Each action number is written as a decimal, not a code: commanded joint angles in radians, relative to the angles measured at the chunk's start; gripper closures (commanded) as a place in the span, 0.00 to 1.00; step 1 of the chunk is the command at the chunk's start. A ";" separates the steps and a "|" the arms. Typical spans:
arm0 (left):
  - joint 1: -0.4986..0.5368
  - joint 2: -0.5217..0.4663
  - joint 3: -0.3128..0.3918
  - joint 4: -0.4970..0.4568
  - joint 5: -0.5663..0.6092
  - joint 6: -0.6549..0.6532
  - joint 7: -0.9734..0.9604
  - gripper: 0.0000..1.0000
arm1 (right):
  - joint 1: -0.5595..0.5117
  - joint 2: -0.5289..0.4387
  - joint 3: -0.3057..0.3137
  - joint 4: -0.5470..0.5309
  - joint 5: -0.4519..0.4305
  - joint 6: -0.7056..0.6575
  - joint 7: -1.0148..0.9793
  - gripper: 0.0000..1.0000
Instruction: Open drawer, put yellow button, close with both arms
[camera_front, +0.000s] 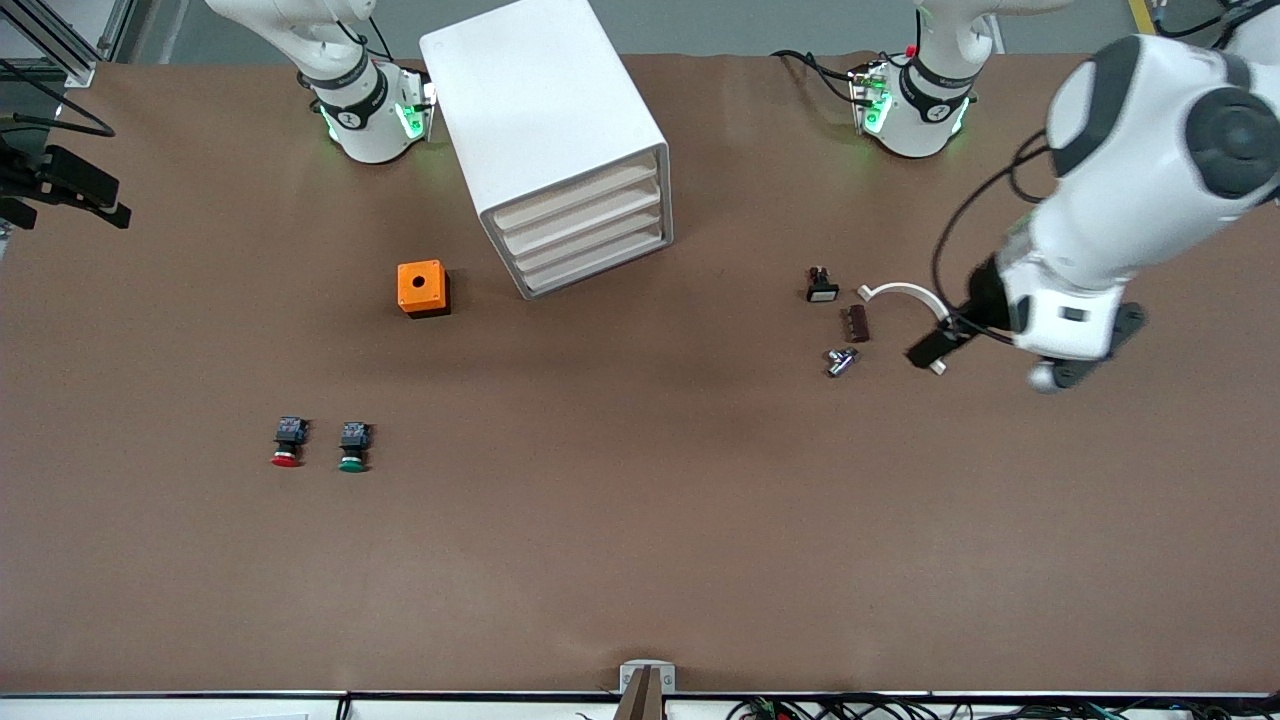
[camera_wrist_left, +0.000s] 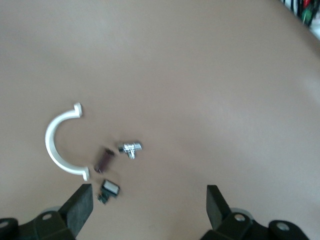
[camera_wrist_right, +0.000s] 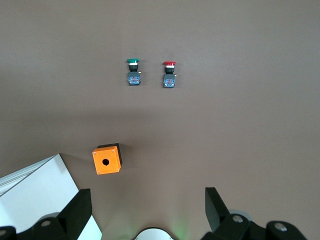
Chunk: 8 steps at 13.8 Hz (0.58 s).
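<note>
Now you're starting step one: the drawers (camera_front: 590, 235) are sitting shut, and no yellow button is showing. The left gripper (camera_wrist_left: 147, 210) over small parts (camera_wrist_left: 130, 148) and the right gripper (camera_wrist_right: 145, 210) by the cabinet (camera_wrist_right: 35, 185) are hanging spread and empty. Next you're needing a drawer pull.

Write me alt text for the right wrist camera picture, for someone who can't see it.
The right pincer hangs open above the brown table, holding nothing. Below it lie an orange box with a hole beside a corner of the white cabinet, and farther off a green-capped button next to a red-capped button.
</note>
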 joint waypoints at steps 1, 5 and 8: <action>0.111 -0.047 -0.014 0.024 0.051 -0.078 0.097 0.00 | -0.018 0.003 0.014 0.006 -0.009 0.002 0.000 0.00; 0.234 -0.159 -0.016 0.023 0.068 -0.200 0.343 0.00 | -0.015 0.003 0.012 0.006 -0.010 0.002 0.000 0.00; 0.251 -0.211 -0.016 0.023 0.057 -0.284 0.473 0.00 | -0.015 0.003 0.014 0.006 -0.010 0.002 0.000 0.00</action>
